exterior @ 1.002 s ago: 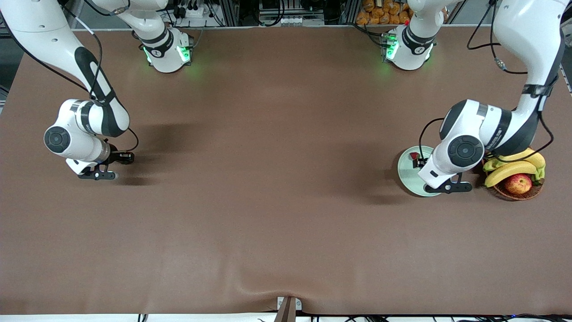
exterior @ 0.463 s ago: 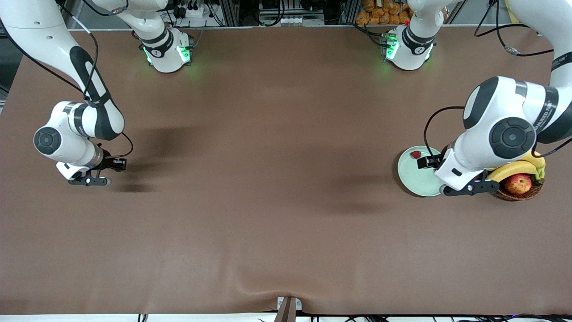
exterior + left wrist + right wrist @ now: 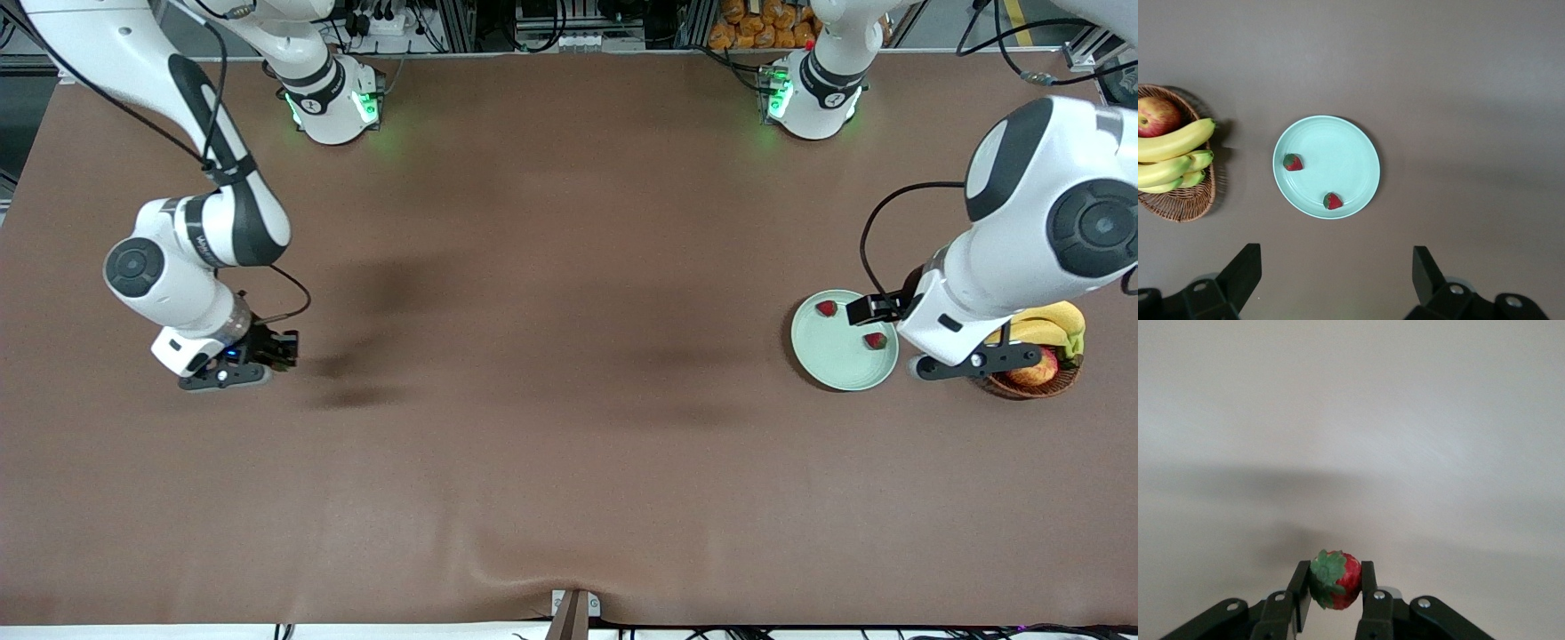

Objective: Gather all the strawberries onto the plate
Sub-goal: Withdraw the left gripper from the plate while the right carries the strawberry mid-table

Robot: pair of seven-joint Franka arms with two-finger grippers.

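**A:** Which step is in hand?

**B:** The carry of the last berry, I judge. Two strawberries are already lying on the plate (image 3: 843, 340): one (image 3: 827, 308) by the rim toward the robots' bases, the other (image 3: 876, 340) by the rim on the wicker basket's (image 3: 1031, 380) side. The third strawberry (image 3: 1335, 579) is sitting pinched between the fingers of the right gripper (image 3: 1335, 588), leafy top showing, over bare table at the right arm's end, well apart from the plate.

**A:** And where is the plate sitting?

**B:** Near the table edge at the left arm's end, just beside the basket holding the bananas (image 3: 1175, 141) and the apple (image 3: 1158, 115).

**A:** What is the left gripper (image 3: 1333, 280) doing?

**B:** It is hanging high with its fingers spread wide and nothing between them, looking down on the plate and the basket. In the front view it is over the gap between plate and basket. That arm is rising away from the plate, as far as I can tell.

**A:** So what is the next move asking for?

**B:** A long crossing of the table toward the left arm's end with the grip kept firm, then a release over the bare middle of the plate. The left arm is crowding that spot, so it probably needs to make room.
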